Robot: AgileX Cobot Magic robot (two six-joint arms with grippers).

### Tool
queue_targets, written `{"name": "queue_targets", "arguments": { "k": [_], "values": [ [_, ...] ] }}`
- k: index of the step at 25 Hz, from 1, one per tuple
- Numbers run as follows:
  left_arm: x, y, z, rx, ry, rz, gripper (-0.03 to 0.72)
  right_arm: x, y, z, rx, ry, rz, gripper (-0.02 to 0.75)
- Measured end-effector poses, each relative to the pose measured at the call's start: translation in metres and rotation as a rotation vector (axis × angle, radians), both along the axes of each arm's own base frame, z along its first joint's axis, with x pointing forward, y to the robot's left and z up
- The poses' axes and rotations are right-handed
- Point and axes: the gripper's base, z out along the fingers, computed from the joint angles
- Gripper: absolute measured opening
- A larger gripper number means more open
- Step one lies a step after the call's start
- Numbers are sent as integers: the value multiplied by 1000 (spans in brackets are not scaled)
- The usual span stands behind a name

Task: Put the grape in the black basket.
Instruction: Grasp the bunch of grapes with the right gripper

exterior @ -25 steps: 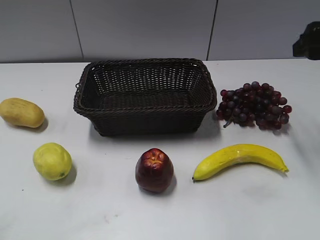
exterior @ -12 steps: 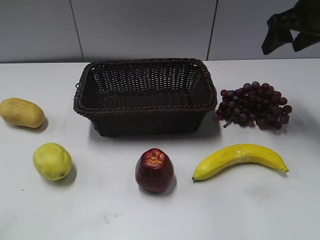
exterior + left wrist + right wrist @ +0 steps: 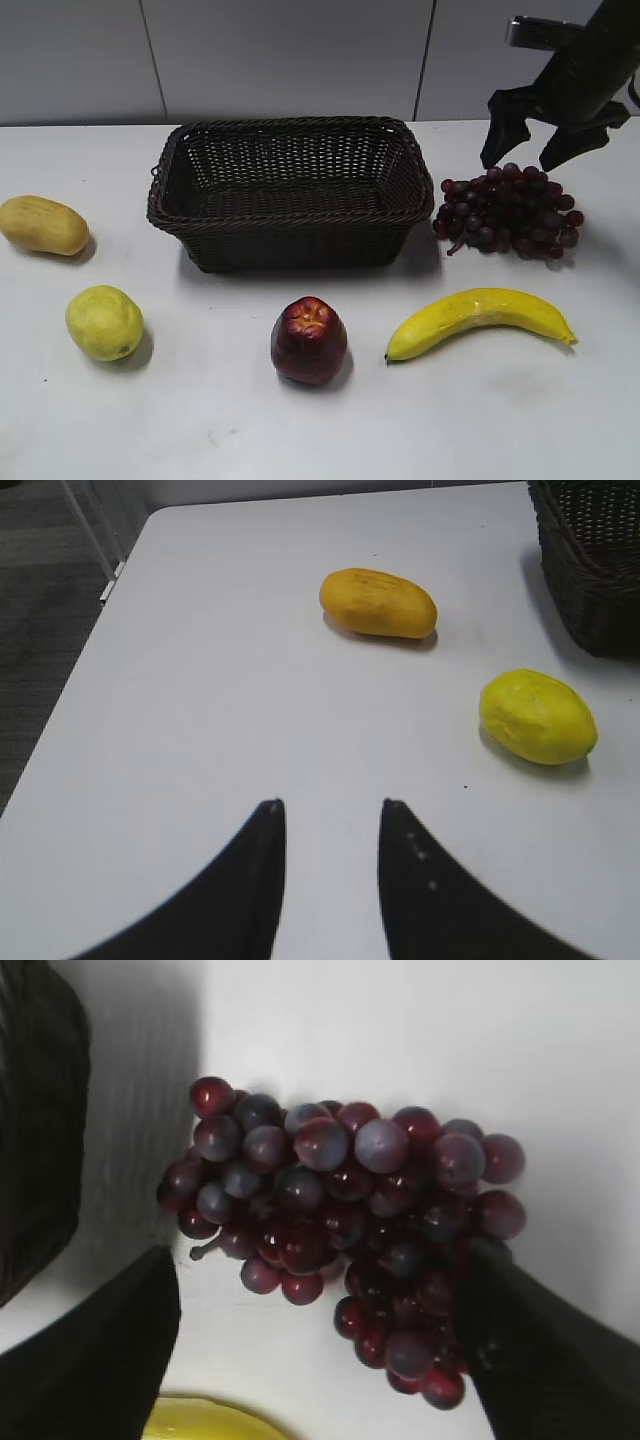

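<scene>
On the white bench (image 3: pixel 220 420): a banana (image 3: pixel 480 318) front right, a dark red apple (image 3: pixel 309 340) front centre, a yellow-green fruit (image 3: pixel 104 322) front left, an orange-yellow fruit (image 3: pixel 43 225) behind it.

No readable text, labels, brands or nos. anywhere, checked all 3 views. Nothing printed on the basket (image 3: pixel 290 190), table (image 3: pixel 200 420) or wall (image 3: pixel 290 55), and no stickers on the fruit either.
</scene>
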Motion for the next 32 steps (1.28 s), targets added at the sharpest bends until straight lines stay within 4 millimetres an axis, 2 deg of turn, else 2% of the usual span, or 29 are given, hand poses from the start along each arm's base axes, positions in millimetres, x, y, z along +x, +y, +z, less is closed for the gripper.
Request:
{"name": "queue_targets", "arguments": {
  "k": [4,13,18,20,21,22,24,25,32],
  "values": [
    [0,0,0,0,0,0,236,3,6,-17,47,61,-79,645],
    [0,0,0,0,0,0,236,14,9,-76,73,150,-176,645],
    [0,0,0,0,0,0,236,19,12,-90,99,153,-199,624],
    [0,0,0,0,0,0,236,21,13,-94,108,150,-207,585],
    [0,0,0,0,0,0,236,21,13,-94,111,145,-211,540],
    [0,0,0,0,0,0,236,22,14,-95,114,141,-215,489],
    [0,0,0,0,0,0,236,24,14,-93,120,129,-220,315],
    [0,0,0,0,0,0,236,25,14,-92,121,124,-220,276],
    [0,0,0,0,0,0,236,28,13,-86,90,108,-176,278]
  ]
}}
